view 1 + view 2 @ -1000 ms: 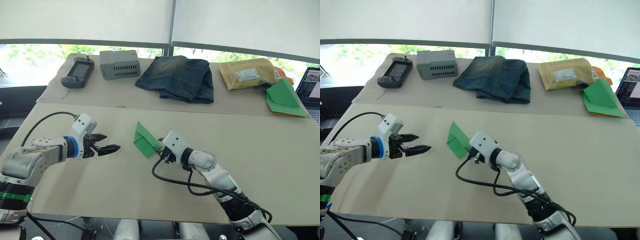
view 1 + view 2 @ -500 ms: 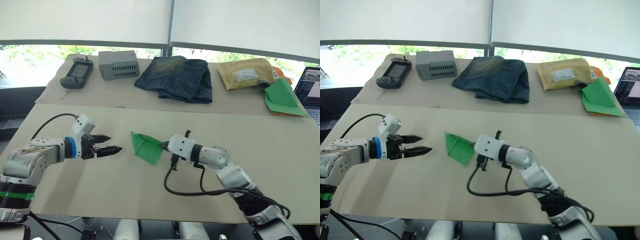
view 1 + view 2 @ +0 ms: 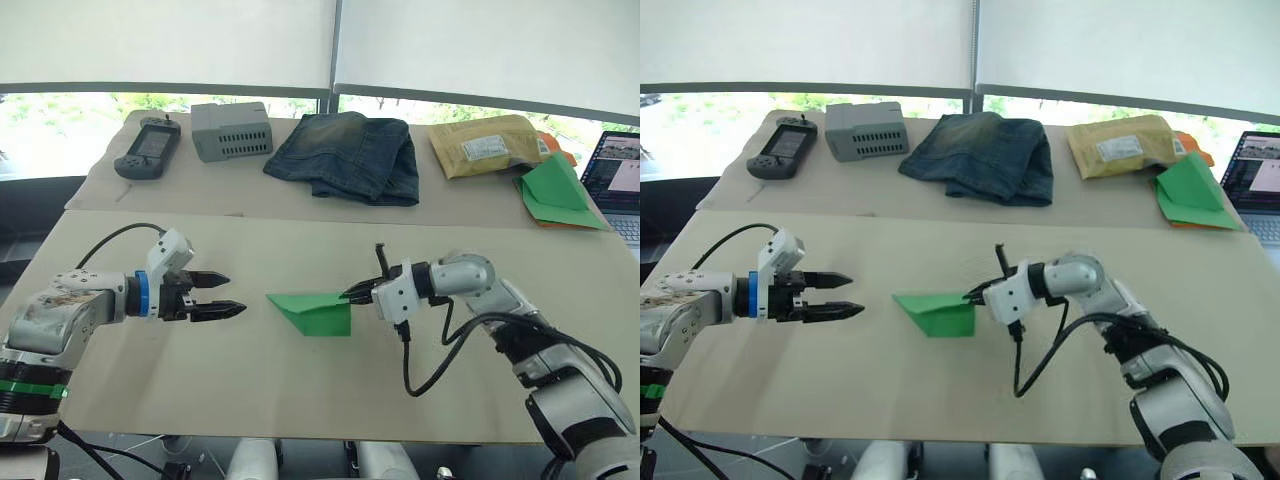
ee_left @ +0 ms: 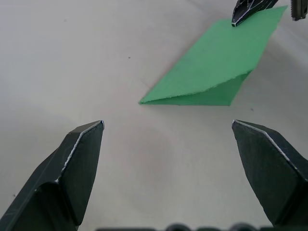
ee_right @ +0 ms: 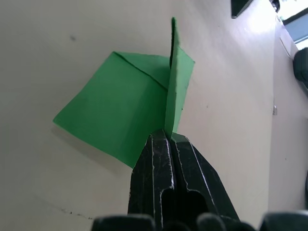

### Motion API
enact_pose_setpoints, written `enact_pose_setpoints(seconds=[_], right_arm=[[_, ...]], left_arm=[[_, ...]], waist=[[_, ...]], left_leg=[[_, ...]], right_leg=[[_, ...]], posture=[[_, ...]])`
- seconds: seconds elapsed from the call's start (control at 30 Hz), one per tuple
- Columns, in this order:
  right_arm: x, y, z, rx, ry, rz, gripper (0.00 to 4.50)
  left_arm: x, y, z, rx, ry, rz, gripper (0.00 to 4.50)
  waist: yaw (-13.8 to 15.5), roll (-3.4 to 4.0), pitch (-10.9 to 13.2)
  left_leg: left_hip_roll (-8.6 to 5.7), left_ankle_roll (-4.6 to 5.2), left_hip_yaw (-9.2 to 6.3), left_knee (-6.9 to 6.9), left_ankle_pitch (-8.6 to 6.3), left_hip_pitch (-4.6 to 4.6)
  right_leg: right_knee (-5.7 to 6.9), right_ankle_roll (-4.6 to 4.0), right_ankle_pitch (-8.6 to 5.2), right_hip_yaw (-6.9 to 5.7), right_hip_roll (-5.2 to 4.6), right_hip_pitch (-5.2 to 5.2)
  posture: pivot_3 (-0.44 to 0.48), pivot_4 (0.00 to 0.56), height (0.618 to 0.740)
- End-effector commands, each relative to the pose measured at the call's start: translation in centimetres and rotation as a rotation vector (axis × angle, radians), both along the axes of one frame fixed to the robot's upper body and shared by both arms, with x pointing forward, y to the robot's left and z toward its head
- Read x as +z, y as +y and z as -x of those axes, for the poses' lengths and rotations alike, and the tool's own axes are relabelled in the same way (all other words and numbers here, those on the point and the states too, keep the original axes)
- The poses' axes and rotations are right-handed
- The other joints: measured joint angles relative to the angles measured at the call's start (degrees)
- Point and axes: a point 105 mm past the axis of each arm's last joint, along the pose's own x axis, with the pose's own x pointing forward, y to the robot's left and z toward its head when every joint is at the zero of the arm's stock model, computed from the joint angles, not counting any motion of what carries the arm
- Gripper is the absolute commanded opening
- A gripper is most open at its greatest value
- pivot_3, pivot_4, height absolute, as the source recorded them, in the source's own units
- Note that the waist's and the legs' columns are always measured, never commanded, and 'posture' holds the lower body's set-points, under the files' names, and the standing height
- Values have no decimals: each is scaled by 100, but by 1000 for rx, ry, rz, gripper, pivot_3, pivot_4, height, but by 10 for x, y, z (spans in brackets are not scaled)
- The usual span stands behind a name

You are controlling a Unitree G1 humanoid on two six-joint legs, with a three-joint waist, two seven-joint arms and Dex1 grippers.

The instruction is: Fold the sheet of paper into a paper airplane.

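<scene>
Folding looks largely done: my right hand [image 3: 352, 294] pinches the paper airplane [image 3: 312, 311] by one edge on the desk [image 3: 240, 380], left hand [image 3: 228, 295] open nearby, final creases possibly remaining.

Bright green paper airplane [image 3: 312, 313]; seemingly beige table [image 3: 300, 400].

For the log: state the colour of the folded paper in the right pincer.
Bright green paper airplane; clearest in the left wrist view.
</scene>
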Motion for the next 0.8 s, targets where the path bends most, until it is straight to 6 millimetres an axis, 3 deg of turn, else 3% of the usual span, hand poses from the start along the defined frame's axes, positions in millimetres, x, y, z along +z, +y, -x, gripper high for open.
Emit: enact_pose_setpoints(seconds=[0.03, 0.23, 0.43, 0.67, 0.8], right_arm=[[7, -2, -5, 23, -24, -17, 31], [1, -5, -6, 7, -35, -24, 31], [13, -8, -4, 10, -57, -48, 1964], [39, -30, 12, -49, -46, -58, 4364], [56, -43, 24, -157, -1, -120, 4442]], left_arm=[[6, -6, 0, -33, -39, -7, 4500], [3, -6, -2, -27, -49, -13, 4500], [1, -8, -6, -54, -50, -22, 4500], [14, -11, -20, -78, -93, 9, 4500], [28, -19, -40, -44, -137, 76, 4500]], waist=[[2, 0, 0], [12, 0, 0], [12, 1, 0], [62, 2, 1], [138, 2, 1]], left_leg=[[0, 0, 1, 0, 0, 0], [0, 0, 1, 0, 0, -1], [0, 3, 1, 2, 2, 4], [-1, 4, 0, 6, 3, 0], [-1, 4, -1, 12, 3, -3]], right_leg=[[0, -1, 0, 2, 0, 0], [3, -2, 1, 3, -4, -1], [12, -6, 4, 3, -1, -1], [10, -7, 4, 2, -3, 0], [13, -6, 4, 1, -2, -1]], posture=[[0, 150, 734], [0, 150, 734], [0, 150, 734], [0, 150, 734], [0, 150, 734]])
